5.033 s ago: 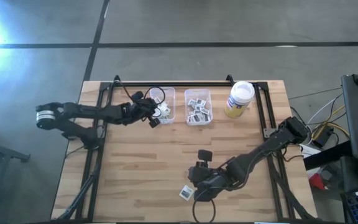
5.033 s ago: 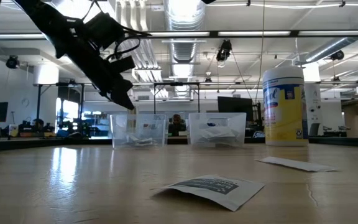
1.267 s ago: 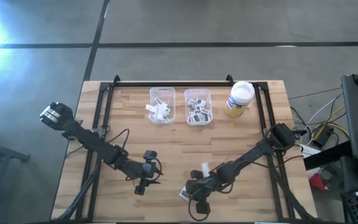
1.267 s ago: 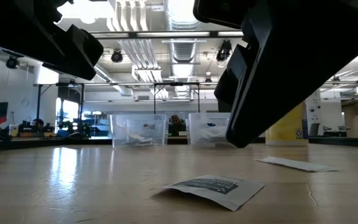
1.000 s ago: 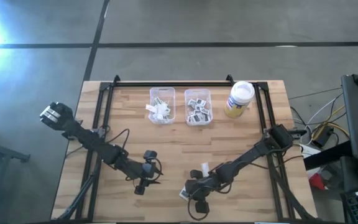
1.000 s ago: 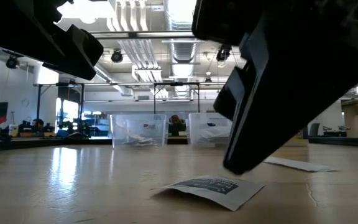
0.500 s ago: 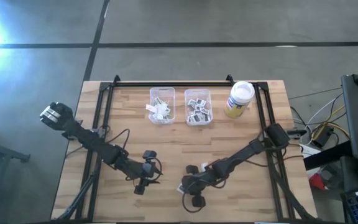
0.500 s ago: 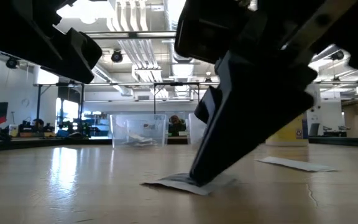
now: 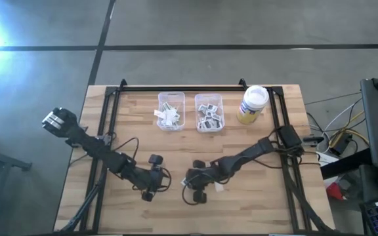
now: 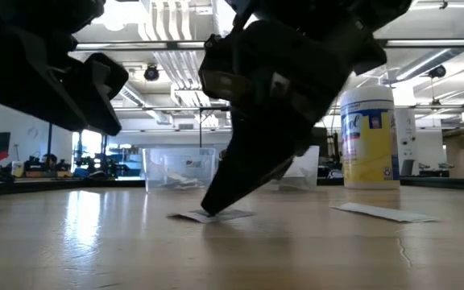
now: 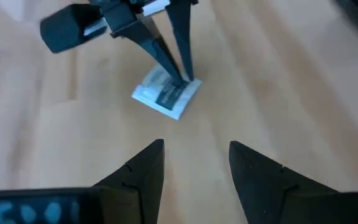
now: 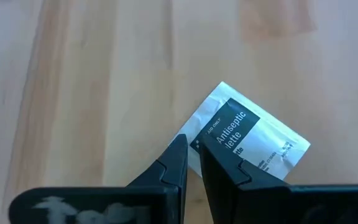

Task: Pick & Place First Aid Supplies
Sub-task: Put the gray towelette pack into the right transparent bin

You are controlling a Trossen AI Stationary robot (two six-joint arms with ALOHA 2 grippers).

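Observation:
A square white first aid packet [image 12: 253, 137] with a dark label lies flat on the wooden table, left of the middle and toward the near edge. My right gripper [image 12: 192, 144] stands shut with its tips on the packet's corner; the low view shows it slanting down onto the packet [image 10: 232, 215]. My left gripper [image 11: 194, 155] hovers open a short way to the packet's left, pointing at it, with nothing between its fingers. From above, both grippers [image 9: 157, 183] [image 9: 186, 182] face each other, and the right one hides the packet. A long narrow packet [image 10: 385, 213] lies flat farther right. My right gripper presses its shut fingertips [image 11: 182, 78] down on the packet's corner [image 12: 199, 142], the one nearest the arm. The fingers slant down from the table's right. The packet lies flat on the table under the tips.
Two clear bins [image 9: 170, 110] [image 9: 209, 113] holding several packets stand at the far edge. A white-lidded yellow jar [image 9: 253, 103] stands to their right. Black frame rails [image 9: 104, 131] run along the table's left, right and far sides.
My right gripper has come down to the table, closing its fingers. The square packet has slid along the table with the fingertips, staying flat, and now lies in front of my left gripper.

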